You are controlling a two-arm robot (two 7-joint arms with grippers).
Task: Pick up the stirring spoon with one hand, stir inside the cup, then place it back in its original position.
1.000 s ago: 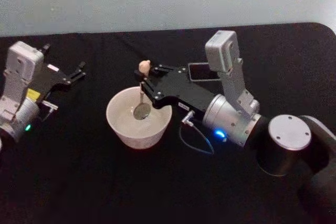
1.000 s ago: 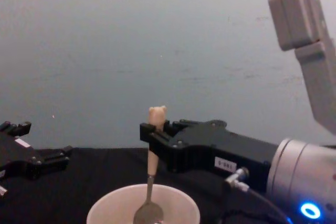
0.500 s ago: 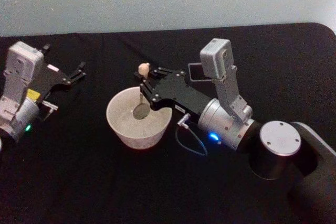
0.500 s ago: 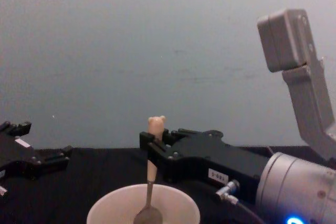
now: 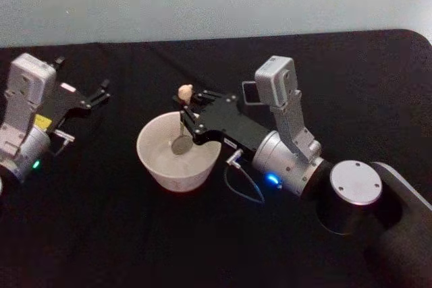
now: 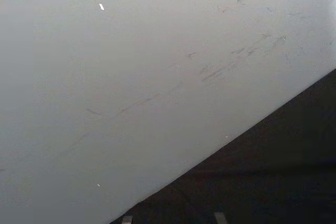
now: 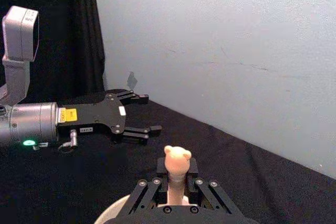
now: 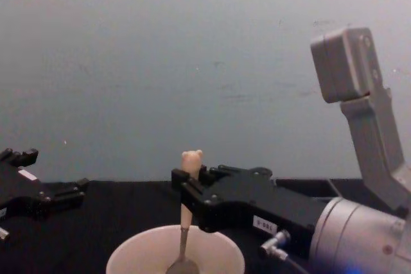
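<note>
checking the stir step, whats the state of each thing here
cup: upright on the table, contents unclear
stirring spoon: upright, gripped by its handle, bowl down inside the cup
right gripper: shut on the spoon handle, over the cup's far rim
left gripper: open, parked at the table's left
holder: lying flat, partly hidden by the right arm

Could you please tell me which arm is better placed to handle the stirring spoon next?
Right. The right gripper is shut on the stirring spoon, whose bowl sits inside the cup; the left gripper rests open, far off.
</note>
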